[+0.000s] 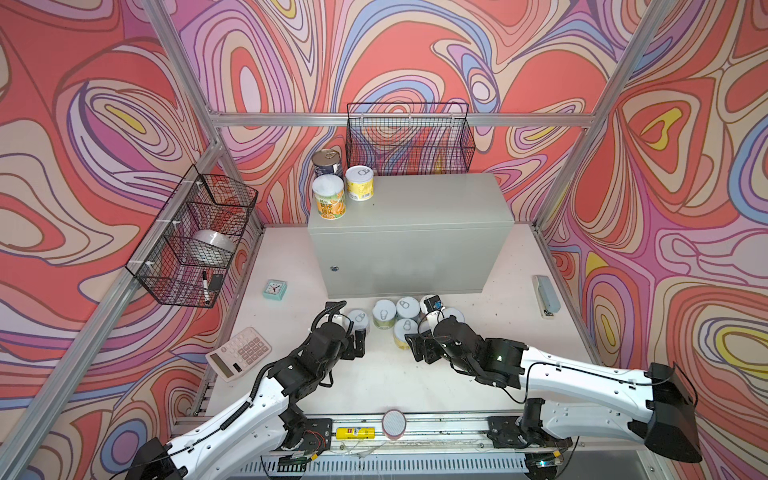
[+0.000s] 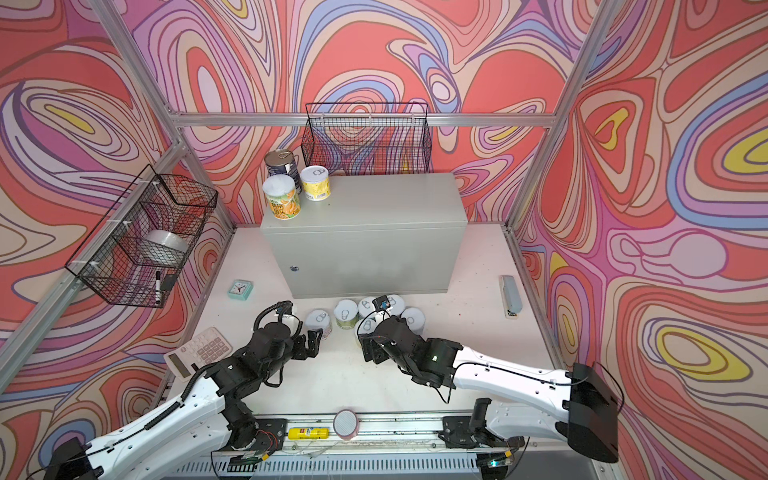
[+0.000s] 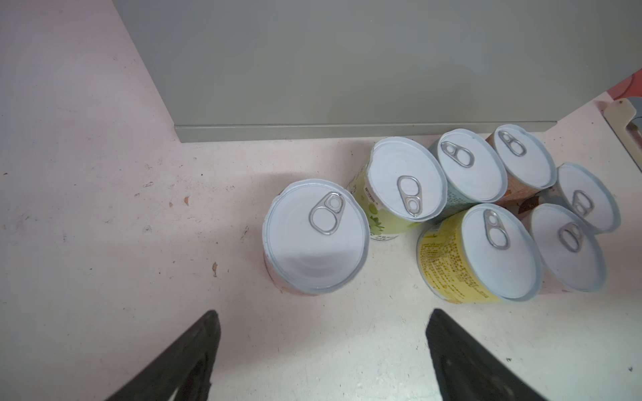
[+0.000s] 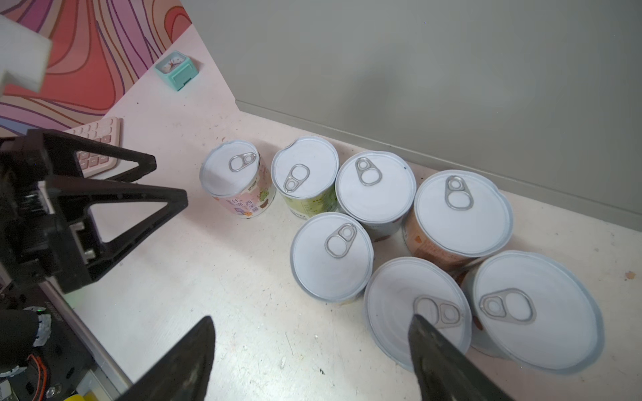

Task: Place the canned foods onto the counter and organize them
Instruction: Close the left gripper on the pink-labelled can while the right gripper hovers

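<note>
The counter (image 1: 409,232) is a light-grey metal box with three canned foods on its left end: a dark blue tin (image 1: 327,163), a tall yellow-orange one (image 1: 329,202) and a short yellow one (image 1: 360,183). Several short white-lidded cans (image 1: 384,314) stand clustered on the table before it. My left gripper (image 1: 360,344) is open and empty, just short of the pink-labelled can (image 3: 314,236). My right gripper (image 1: 412,348) is open too. In the right wrist view one of its fingers (image 4: 437,350) overlaps the nearest lid (image 4: 399,295).
A mint clock (image 1: 274,289) and a pink calculator (image 1: 239,353) lie to the left, and a grey stapler (image 1: 546,296) to the right. Black wire baskets hang on the back wall (image 1: 409,139) and the left wall (image 1: 195,237). A yellow tube (image 1: 355,433) and a pink-rimmed disc (image 1: 394,422) rest on the front rail.
</note>
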Motion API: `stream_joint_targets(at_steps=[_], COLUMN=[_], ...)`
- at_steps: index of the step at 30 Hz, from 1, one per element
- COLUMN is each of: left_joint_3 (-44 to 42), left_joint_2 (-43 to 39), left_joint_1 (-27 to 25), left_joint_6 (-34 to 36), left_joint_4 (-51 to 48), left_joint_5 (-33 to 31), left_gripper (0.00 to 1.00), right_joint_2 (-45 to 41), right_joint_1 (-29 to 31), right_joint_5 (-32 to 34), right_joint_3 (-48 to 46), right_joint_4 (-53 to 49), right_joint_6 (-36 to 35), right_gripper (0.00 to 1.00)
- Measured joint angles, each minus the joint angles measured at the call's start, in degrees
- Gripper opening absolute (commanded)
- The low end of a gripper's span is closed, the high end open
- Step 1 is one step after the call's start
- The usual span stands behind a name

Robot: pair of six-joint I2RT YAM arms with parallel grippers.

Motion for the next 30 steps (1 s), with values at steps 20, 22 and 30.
stream_joint_targets(at_steps=[20,22,30], left_joint_3=[-4.52,-4.57,-4.57], left_joint_2=[1.62,2.82,7.69], left_joint_1=[-3.26,-3.41,-3.41], left_joint_6=[-2.54,-2.75,-3.02], left_joint_4=[1.09,1.57,3.63], left_joint_5=[-4.28,-4.57,-6.43], left_gripper=[0.95,0.96,0.96], right_joint_2=[-3.74,-4.55,-6.05], right_joint_1=[1.16,1.18,1.22], right_joint_5=[1.25,1.53,2.34], right_joint_3=[-1.11,-1.38,-2.97], right_joint_4=[0.79,0.76,0.76], right_joint_6=[0.87,0.90,0.83], right_gripper=[0.90,0.90,0.90])
